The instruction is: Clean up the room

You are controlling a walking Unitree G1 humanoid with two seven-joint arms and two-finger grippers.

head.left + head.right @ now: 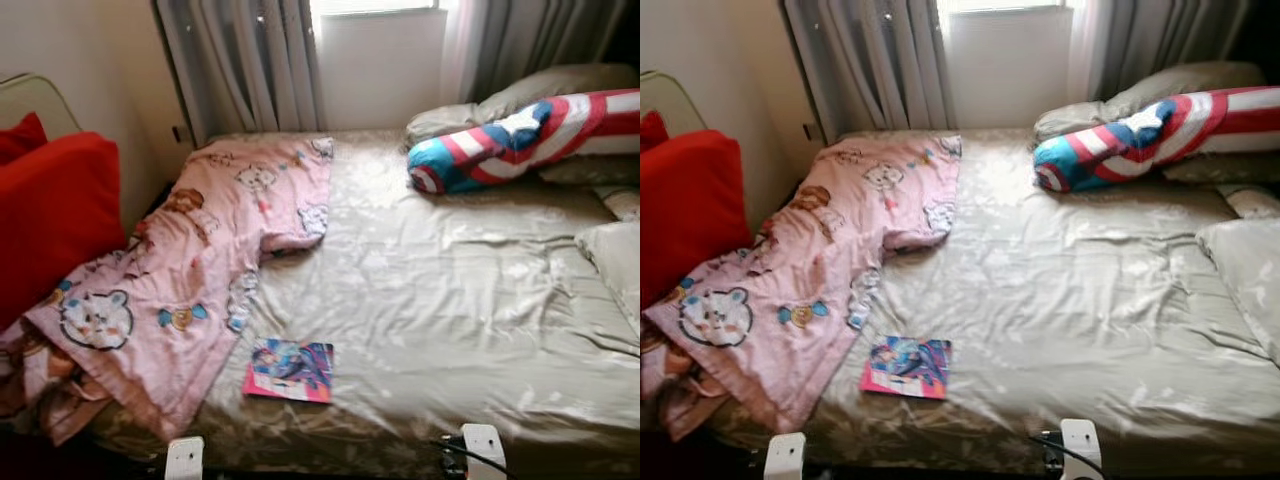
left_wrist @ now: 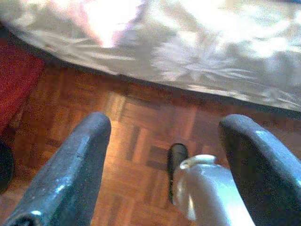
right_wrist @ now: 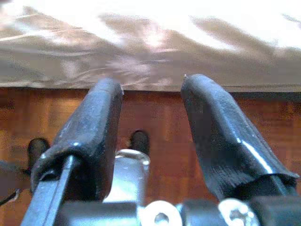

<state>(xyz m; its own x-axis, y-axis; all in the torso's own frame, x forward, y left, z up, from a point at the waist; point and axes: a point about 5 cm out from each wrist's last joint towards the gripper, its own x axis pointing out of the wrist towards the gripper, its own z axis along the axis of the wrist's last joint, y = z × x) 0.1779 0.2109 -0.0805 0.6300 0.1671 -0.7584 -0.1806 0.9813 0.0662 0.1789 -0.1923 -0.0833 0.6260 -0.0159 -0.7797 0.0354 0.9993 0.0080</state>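
One book lies near the front edge of the bed, just right of one pink cartoon-print blanket that spills off the bed's left side, its lower end cut off. Two red cushions sit at far left, partly out of frame. One striped bolster and several pale pillows, some cut off, lie far right. Both claws hang low over the parquet floor beside the bed, below the book: left claw spread wide, right claw parted, both empty.
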